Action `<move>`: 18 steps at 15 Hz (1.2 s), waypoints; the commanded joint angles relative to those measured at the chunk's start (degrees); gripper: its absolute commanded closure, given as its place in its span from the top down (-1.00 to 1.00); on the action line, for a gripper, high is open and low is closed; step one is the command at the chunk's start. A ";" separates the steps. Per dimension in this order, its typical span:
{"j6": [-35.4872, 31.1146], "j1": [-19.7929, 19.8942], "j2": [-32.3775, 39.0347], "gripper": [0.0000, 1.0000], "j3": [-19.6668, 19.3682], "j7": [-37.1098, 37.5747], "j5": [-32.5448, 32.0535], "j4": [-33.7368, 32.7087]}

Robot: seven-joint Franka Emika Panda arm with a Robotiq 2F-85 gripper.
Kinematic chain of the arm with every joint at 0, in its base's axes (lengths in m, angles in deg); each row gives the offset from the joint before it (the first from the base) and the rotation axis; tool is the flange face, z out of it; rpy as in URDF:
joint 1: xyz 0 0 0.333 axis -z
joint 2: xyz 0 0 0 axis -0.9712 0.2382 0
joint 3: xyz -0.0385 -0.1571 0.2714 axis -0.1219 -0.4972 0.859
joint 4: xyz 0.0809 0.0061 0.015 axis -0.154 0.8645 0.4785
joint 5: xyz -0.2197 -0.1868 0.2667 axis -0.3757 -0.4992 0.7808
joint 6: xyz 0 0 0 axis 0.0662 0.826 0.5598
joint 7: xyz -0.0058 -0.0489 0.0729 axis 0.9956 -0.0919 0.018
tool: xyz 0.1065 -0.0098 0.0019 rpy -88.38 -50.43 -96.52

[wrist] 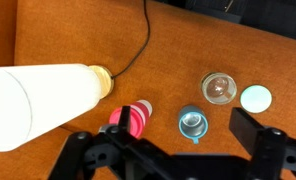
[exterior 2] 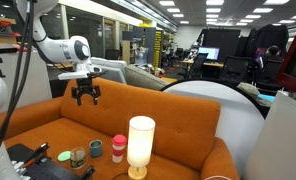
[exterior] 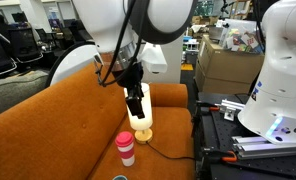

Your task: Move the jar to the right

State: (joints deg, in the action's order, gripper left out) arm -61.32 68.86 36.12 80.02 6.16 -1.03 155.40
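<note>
Exterior and wrist views of the worktop (exterior 2: 183,150), here an orange sofa seat, with the tall white lamp (exterior 2: 140,145) as the landmark.

Reading left to right in an exterior view, the item farthest from the lamp is a flat teal disc (exterior 2: 65,156). Just beside it, on the lamp's side, is the jar (exterior 2: 78,157), squat and olive-brown. It stands upright on the seat, with two things between it and nothing touching it that can be made out. The wrist view shows the jar (wrist: 219,88) from above as a glassy ring, with the disc (wrist: 256,98) near it.

The hand (exterior 2: 85,97) hangs high over the sofa back, well above the jar and well apart from the lamp. Its jaws are spread wide and grip nothing, and the wrist view confirms the empty gap of the hand (wrist: 163,142).

Closer to the lamp comes a small blue cup (exterior 2: 94,149), then the pink-topped tumbler (exterior 2: 118,148), which stands near the lamp's base.

Progress, as judged: no part of the move appears done. The jar is ungrasped and sits in the row. The descent, closing on the jar, the carry to the right and the release all remain.
</note>
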 commanded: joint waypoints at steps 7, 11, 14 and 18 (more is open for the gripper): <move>-13.02 -3.73 5.84 1.00 0.07 -9.00 -4.73 2.60; -12.28 -4.72 6.72 1.00 -0.63 -9.61 -4.34 2.34; -12.60 -4.70 6.82 1.00 -0.62 -10.11 -4.32 2.32; -15.39 -4.20 8.29 1.00 -0.36 -11.74 -3.41 2.17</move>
State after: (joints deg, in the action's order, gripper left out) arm -74.21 64.80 43.13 80.07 -3.66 -5.75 157.73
